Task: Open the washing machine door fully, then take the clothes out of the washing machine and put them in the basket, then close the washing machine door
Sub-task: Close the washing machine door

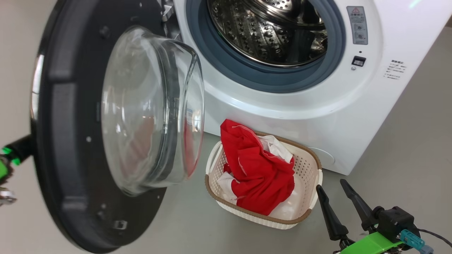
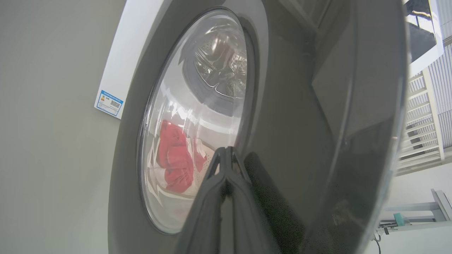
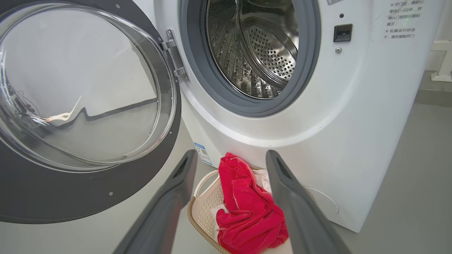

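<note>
The washing machine door (image 1: pixel 67 141) stands swung out to the left, with its glass bowl (image 1: pixel 152 106) facing the white washing machine (image 1: pixel 282 106). The steel drum (image 1: pixel 268 31) shows bare metal. The red and white clothes (image 1: pixel 257 169) lie heaped in the cream basket (image 1: pixel 307 165) on the floor before the machine. My left gripper (image 2: pixel 226 151) is shut, with nothing in it. Its tips are at the door's (image 2: pixel 300 123) outer face by the window edge, and I cannot tell whether they touch. My right gripper (image 1: pixel 331 184) hovers open just right of the basket. In the right wrist view my right gripper (image 3: pixel 231 152) points at the clothes (image 3: pixel 247 211).
Grey floor (image 1: pixel 406 158) lies open to the right of the machine and in front of the basket. A blue label sticker (image 3: pixel 202 153) sits on the machine's lower left corner. My left arm (image 1: pixel 16 150) shows behind the door at the far left. White shelving (image 2: pixel 420 116) stands beyond the door.
</note>
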`<state>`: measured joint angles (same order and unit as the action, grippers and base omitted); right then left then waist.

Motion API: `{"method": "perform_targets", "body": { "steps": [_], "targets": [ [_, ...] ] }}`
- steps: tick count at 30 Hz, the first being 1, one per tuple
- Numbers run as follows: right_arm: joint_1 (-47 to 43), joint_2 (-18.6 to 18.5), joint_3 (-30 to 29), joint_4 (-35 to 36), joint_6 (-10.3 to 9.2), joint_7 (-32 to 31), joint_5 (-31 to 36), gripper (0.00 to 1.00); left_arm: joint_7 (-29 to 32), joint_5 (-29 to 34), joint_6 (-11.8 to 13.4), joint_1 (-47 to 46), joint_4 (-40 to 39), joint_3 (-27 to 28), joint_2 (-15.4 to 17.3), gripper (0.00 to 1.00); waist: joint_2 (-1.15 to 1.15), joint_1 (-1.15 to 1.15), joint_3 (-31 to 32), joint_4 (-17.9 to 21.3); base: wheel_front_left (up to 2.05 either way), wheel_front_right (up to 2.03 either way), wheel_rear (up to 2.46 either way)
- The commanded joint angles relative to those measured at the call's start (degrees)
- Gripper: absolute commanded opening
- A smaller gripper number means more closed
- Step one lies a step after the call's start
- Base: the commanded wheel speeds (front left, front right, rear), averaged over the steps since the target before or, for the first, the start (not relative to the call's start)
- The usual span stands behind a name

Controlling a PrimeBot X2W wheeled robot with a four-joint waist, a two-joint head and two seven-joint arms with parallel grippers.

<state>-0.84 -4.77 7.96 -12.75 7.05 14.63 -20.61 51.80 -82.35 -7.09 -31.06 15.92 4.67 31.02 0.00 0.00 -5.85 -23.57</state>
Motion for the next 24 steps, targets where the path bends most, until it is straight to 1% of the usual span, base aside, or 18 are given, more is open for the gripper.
{"method": "perform_targets", "body": {
  "steps": [1,9,13,18,24],
  "targets": [
    [0.84,0.1,1.22,1.58,0.44,0.37,0.07,1.0,-0.39,-0.57,-0.39,-0.42,-3.8,0.68,1.91,0.0,0.0,0.0,0.23,0.69,0.0,0.0,0.0],
    [0.54,0.31,1.39,1.73,0.44,0.37,0.02,1.0,-3.52,-0.57,-0.39,-0.06,-9.8,-3.65,0.45,0.0,0.0,0.0,0.55,3.28,0.0,0.0,0.0],
    [0.52,0.44,1.5,1.74,0.44,0.37,-0.02,1.0,-4.97,-0.51,-0.39,-0.12,-11.61,-5.38,-0.32,0.0,0.0,0.0,0.51,4.38,0.0,0.0,0.0],
    [0.64,0.67,1.3,1.89,0.44,0.37,0.01,1.0,-8.7,-0.03,-0.39,-1.53,-14.1,-8.25,-1.37,0.0,0.0,0.0,0.1,6.43,0.0,0.0,0.0],
    [0.9,0.87,1.17,2.0,0.44,0.37,0.14,1.0,-13.48,0.79,-0.39,-3.35,-14.41,-10.53,-1.59,0.0,0.0,0.0,-0.46,7.83,0.0,0.0,0.0]
  ]
}}
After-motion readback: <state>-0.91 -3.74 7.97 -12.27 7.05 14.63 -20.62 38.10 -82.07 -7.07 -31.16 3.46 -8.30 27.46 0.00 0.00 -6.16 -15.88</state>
